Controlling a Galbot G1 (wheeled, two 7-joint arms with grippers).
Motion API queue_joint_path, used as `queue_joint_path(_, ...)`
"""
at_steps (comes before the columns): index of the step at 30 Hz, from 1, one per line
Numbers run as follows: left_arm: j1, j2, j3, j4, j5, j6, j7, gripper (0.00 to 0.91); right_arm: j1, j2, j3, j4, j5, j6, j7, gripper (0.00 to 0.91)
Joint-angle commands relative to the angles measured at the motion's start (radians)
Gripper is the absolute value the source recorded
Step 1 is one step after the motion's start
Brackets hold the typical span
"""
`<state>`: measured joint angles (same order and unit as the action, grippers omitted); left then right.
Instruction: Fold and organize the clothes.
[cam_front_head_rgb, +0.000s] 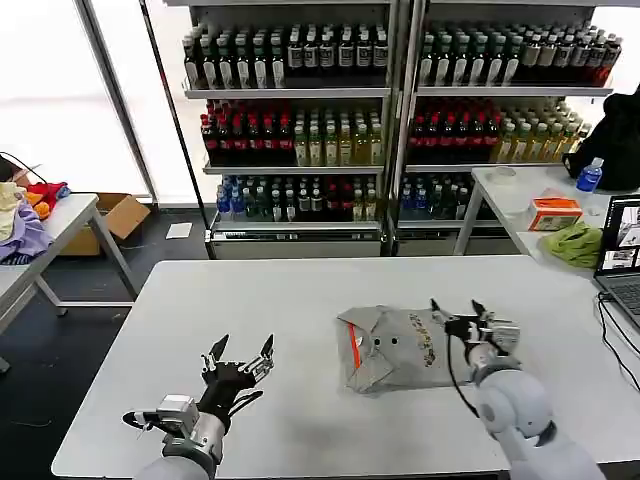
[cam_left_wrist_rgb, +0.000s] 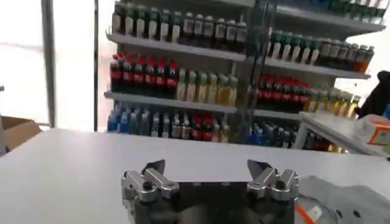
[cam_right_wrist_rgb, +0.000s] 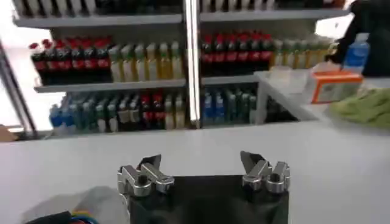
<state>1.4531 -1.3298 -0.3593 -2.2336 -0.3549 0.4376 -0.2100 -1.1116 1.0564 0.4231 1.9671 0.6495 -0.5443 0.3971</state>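
Nearest the head camera, two grippers hover above one white table (cam_front_head_rgb: 300, 290): the left gripper (cam_front_head_rgb: 241, 353), fingers spread wide over bare tabletop, then one folded grey T-shirt (cam_front_head_rgb: 400, 350) lying right of centre, and the right gripper (cam_front_head_rgb: 458, 308), also spread, over the shirt's right edge.

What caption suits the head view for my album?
Folded grey T-shirt on white table, open right gripper above it, open left gripper waiting.
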Motion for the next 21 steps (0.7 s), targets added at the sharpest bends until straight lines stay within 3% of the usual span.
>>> queue_joint_path(1,0.012,-0.015,-0.016,-0.015,0.05,-0.081,0.002,0.907,-0.096,-0.099,0.249,0.097,0.005,0.023,-0.01,0.907)
queue_joint_path(21,0.013,-0.003,-0.031,-0.009,0.066,-0.072,-0.004,0.907,-0.103,-0.053,0.202,0.09,-0.02,0.016,-0.007,0.907)
